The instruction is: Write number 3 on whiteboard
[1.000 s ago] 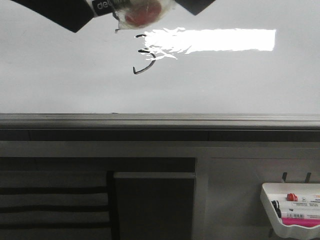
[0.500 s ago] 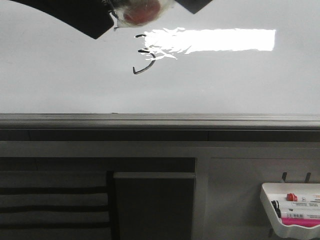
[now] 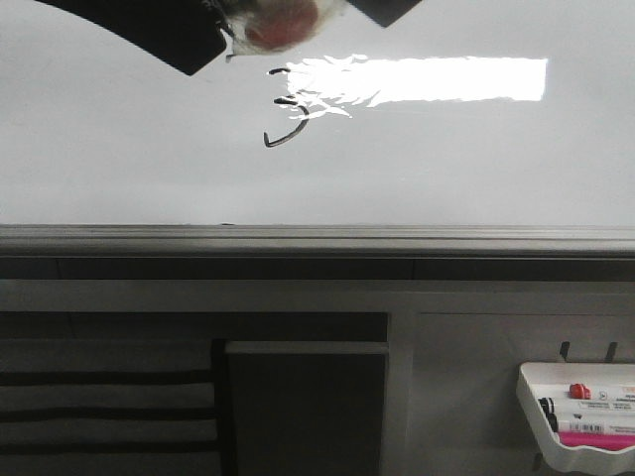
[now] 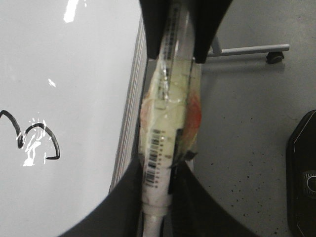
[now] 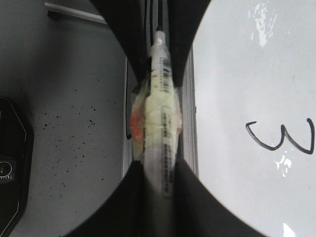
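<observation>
Two grippers are clamping one marker (image 4: pixel 165 143) between them: left gripper (image 4: pixel 159 202) and right gripper (image 5: pixel 159 173) are both closing on the tape-wrapped barrel. The number 3 (image 3: pixel 283 107) is sitting on the whiteboard (image 3: pixel 446 169), at about 6 o'clock from the marker in the front view, half lost in glare. I'm judging the marker light and stiff, the taped part giving better grip than the bare plastic. My arms are reaching in at 12 o'clock, the marker off the board's edge.
</observation>
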`<action>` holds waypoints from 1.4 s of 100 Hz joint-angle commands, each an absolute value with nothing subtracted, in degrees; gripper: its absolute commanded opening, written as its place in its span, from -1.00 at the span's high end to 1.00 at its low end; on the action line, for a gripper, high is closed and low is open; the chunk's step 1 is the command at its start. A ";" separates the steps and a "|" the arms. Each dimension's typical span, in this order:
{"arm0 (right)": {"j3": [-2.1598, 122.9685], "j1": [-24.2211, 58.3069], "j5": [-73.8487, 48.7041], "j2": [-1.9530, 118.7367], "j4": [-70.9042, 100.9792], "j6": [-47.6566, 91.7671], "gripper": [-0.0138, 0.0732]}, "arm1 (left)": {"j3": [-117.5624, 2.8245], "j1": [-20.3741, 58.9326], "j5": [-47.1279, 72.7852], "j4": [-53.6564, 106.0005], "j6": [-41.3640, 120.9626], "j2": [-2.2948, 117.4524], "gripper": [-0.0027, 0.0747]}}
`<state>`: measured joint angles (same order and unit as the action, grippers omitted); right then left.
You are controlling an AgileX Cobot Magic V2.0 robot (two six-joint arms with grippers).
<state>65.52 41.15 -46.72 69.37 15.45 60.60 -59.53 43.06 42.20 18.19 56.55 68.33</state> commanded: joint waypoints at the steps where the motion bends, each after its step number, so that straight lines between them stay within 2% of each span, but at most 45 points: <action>1: 67.02 40.63 -44.19 68.34 16.00 59.48 0.33 | -61.46 43.48 38.71 19.33 55.64 67.17 0.96; 9: 67.02 38.88 -44.13 67.81 15.91 56.86 0.06 | -61.46 43.26 38.71 19.33 55.06 67.17 0.98; 17: 67.02 35.65 -45.21 66.44 15.66 53.96 -0.06 | -61.46 41.48 38.60 19.33 51.63 67.17 0.98; 37: 67.02 24.31 -51.34 60.08 15.54 45.09 -0.07 | -58.60 30.39 35.81 19.75 42.20 67.17 0.98; 50: 66.93 18.66 -53.63 57.70 15.54 42.42 -0.07 | -52.47 21.07 24.41 25.35 37.62 67.17 0.98; 64: 66.93 17.79 -54.74 57.49 15.54 42.42 -0.07 | -45.96 14.96 8.54 38.15 37.51 67.17 0.98; 78: 66.93 17.79 -54.96 57.72 15.65 42.42 -0.07 | -43.14 14.45 -1.81 41.63 37.51 68.39 0.98; 92: 66.93 17.79 -54.86 57.72 15.65 42.42 -0.07 | -43.25 14.45 -5.85 41.63 37.51 71.34 0.98; 140: 66.93 17.79 -54.63 57.72 15.65 42.42 -0.07 | -43.25 14.45 -6.60 41.63 37.51 75.49 0.98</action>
